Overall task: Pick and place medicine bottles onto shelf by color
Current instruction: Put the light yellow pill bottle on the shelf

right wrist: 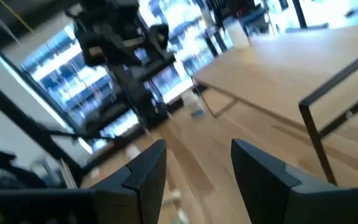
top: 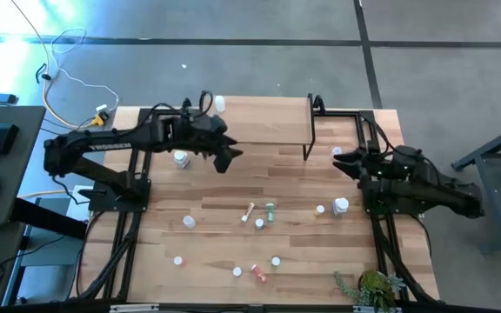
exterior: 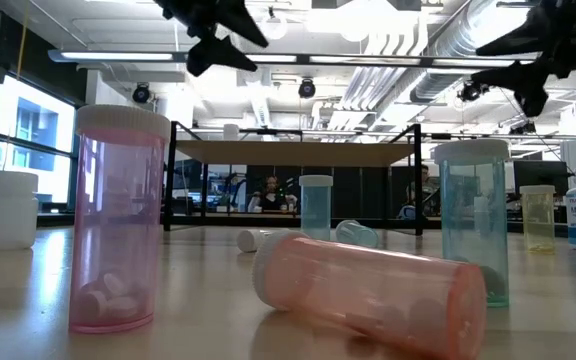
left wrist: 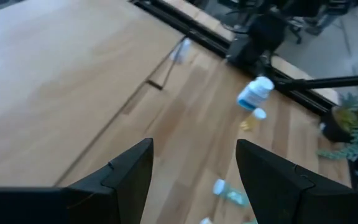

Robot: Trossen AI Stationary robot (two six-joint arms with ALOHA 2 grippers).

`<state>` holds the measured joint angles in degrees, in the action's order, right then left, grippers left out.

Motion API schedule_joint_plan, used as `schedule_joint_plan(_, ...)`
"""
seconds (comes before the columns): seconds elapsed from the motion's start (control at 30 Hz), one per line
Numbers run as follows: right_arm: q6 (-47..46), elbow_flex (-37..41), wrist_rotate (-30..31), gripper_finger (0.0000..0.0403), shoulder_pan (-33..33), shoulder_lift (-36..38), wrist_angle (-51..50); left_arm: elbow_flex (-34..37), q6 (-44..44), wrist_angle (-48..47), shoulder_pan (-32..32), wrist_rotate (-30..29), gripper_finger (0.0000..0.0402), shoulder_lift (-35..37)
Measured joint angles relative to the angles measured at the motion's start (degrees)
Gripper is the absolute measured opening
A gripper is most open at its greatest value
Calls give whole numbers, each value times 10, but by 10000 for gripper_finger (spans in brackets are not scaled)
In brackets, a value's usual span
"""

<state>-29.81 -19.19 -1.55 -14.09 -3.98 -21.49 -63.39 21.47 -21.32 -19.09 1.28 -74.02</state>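
The left gripper [top: 230, 156] hung above the table beside the shelf's left end, its fingers apart and holding nothing. A white bottle [top: 181, 159] stood on the table just beside it, and another white bottle [top: 219, 104] stood at the far left corner of the shelf [top: 268, 120]. More medicine bottles [top: 259, 217] lay scattered on the table [top: 163, 243] nearer the front. The right gripper [top: 341, 163] hovered near the shelf's right end, fingers also apart, empty.
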Motion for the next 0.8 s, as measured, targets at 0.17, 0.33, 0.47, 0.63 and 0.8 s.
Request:
schedule_joint_plan(0.17, 32, -72, -26, 172, 0, -52, -95, 9, 0, 28, 14, 1, 217, 0)
schedule_joint_plan(0.33, 79, -143, -49, 172, 0, -126, -175, 9, 6, 40, 9, 0, 217, 0)
schedule_joint_plan(0.47, 116, -196, -61, 172, 0, -193, -238, 9, 9, 45, 1, 0, 217, 0)
schedule_joint_plan(0.63, 153, -242, -63, 172, 23, -276, -316, 9, 4, 45, -1, 0, 217, 0)
schedule_joint_plan(0.8, 154, -259, -63, 172, 73, -348, -339, 9, 0, 45, -1, 0, 217, 0)
